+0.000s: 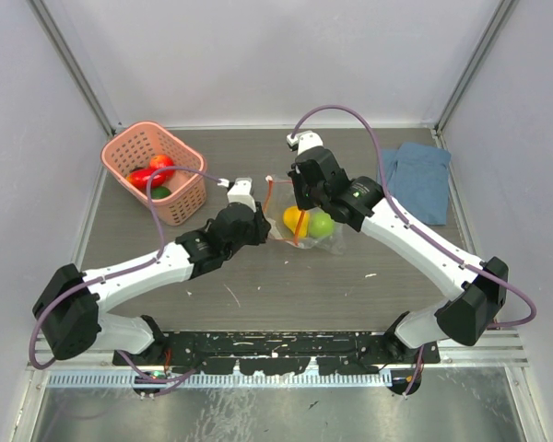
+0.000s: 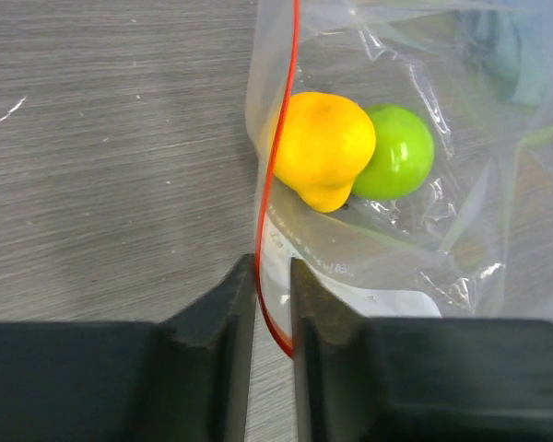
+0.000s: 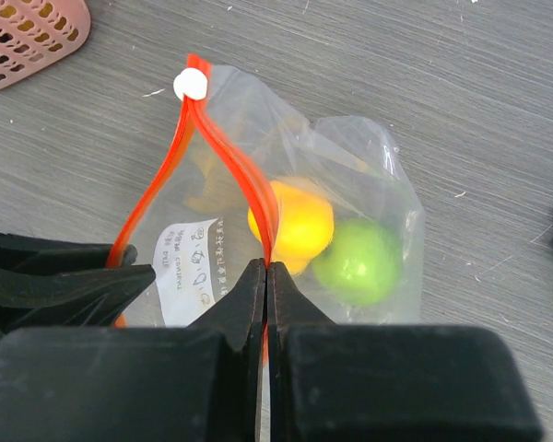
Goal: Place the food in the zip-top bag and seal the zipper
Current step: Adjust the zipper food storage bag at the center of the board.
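The clear zip-top bag (image 1: 306,238) lies at mid-table with a yellow fruit (image 1: 295,219) and a green fruit (image 1: 321,224) inside. My left gripper (image 1: 265,224) is closing on one lip of its mouth. In the left wrist view that gripper (image 2: 272,267) is still slightly open around the orange-red zipper strip (image 2: 278,138), near the yellow fruit (image 2: 323,147) and green fruit (image 2: 398,152). My right gripper (image 3: 266,267) is shut on the other zipper lip (image 3: 240,166). The white slider (image 3: 191,85) sits at the far end, and the white label (image 3: 189,267) shows between the lips.
A pink lattice basket (image 1: 129,138) at the back left holds a red piece (image 1: 155,170) and a dark green piece (image 1: 161,192). A folded blue cloth (image 1: 419,180) lies at the back right. White walls close in the table's sides and back.
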Motion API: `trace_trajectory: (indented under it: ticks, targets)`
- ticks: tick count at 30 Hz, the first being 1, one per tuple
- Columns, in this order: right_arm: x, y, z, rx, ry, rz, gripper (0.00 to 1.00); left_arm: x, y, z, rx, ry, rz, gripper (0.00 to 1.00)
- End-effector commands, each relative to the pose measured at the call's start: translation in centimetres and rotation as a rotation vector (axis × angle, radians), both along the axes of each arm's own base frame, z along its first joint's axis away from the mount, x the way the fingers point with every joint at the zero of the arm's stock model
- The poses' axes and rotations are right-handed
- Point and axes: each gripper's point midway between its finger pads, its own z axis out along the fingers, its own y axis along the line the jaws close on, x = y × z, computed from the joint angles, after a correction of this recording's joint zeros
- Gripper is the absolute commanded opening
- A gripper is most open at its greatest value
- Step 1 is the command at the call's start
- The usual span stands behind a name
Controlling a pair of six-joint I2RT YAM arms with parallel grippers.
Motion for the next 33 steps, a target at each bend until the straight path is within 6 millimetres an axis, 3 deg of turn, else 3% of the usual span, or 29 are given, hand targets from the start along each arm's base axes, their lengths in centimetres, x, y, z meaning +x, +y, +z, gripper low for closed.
trace_trajectory:
  ticks: [1, 3, 4, 7, 9, 17, 20, 26, 33]
  targets:
    - [0.3, 0.1, 2.6, 0.06, -0.074, -0.014, 0.0, 0.6, -2.4, 4.4, -0.143, -0.078, -0.042, 0.14]
    - [0.3, -0.2, 2.7, 0.05, -0.078, -0.022, 0.0, 0.5, -2.7, 5.6, -0.166, -0.091, -0.06, 0.01]
    - [0.3, -0.4, 2.7, 0.043, -0.08, -0.027, 0.0, 0.4, -2.8, 6.4, -0.178, -0.099, -0.068, 0.0]
    - [0.5, -1.1, 2.8, 0.012, -0.088, -0.052, 0.0, 0.2, -3.4, 8.2, -0.207, -0.113, -0.1, 0.0]
    - [0.5, -1.7, 2.8, -0.013, -0.092, -0.068, 0.0, -0.4, -3.3, 10.5, -0.244, -0.138, -0.123, 0.0]
    - [0.8, -3.5, 2.8, -0.095, -0.097, -0.117, 0.0, -1.7, -4.1, 14.1, -0.277, -0.136, -0.208, 0.0]
    - [0.9, -3.7, 1.9, -0.114, -0.077, -0.119, 0.0, -1.5, -3.9, 13.9, -0.263, -0.133, -0.204, 0.0]
    - [0.8, -2.5, 0.0, -0.117, -0.022, -0.078, 0.0, -0.8, -3.3, 11.0, -0.23, -0.053, -0.187, 0.0]
    - [1.0, -2.5, 1.0, -0.097, -0.051, -0.084, 0.0, -1.0, -2.8, 11.6, -0.218, -0.074, -0.189, 0.0]
